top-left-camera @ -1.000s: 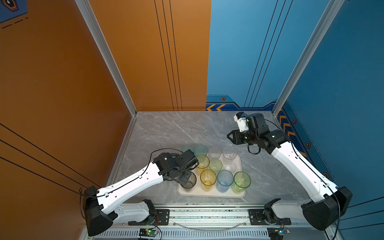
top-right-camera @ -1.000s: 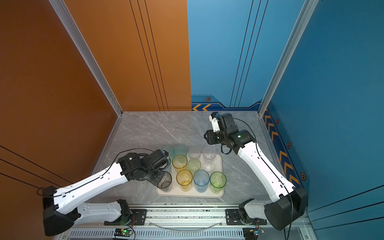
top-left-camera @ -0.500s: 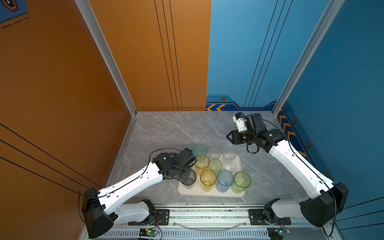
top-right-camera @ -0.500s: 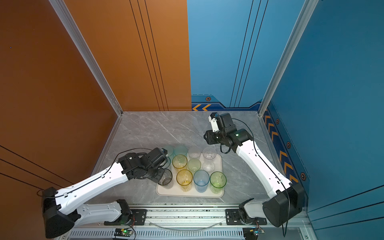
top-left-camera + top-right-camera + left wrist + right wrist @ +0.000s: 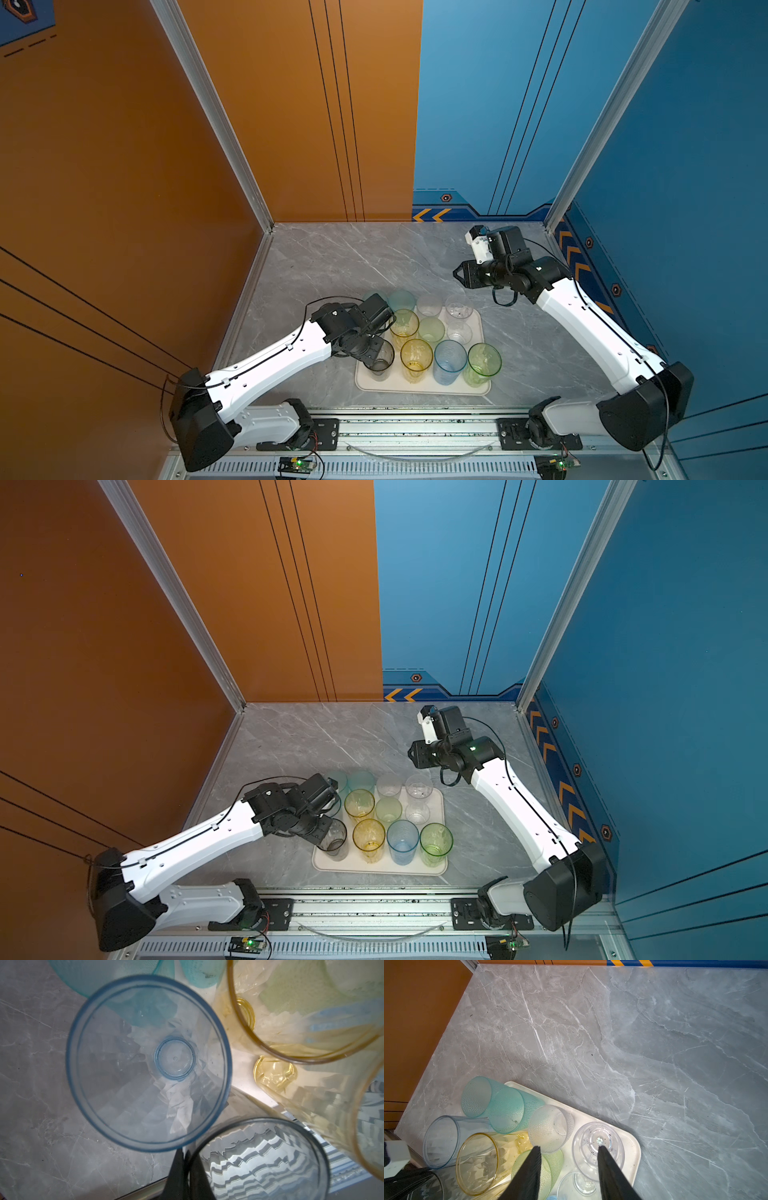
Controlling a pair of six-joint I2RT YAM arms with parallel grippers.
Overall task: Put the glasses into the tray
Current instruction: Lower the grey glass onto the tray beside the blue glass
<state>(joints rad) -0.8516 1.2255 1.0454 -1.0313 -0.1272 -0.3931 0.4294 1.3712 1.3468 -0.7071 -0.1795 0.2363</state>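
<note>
The cream tray near the table's front holds several glasses in both top views: yellow, blue, green, pale green, clear and teal. My left gripper is shut on the rim of a smoke-grey glass over the tray's front left corner. A tall blue glass stands beside it, at the tray's left edge. My right gripper hangs open and empty above the table behind the tray.
Grey marble table stretches behind and to both sides of the tray. An orange wall bounds the left, a half orange, half blue wall the back, and a blue wall the right. A metal rail with both arm bases runs along the front edge.
The right gripper has drifted slightly to the left. The left gripper keeps the smoke-grey glass in almost the same place.
</note>
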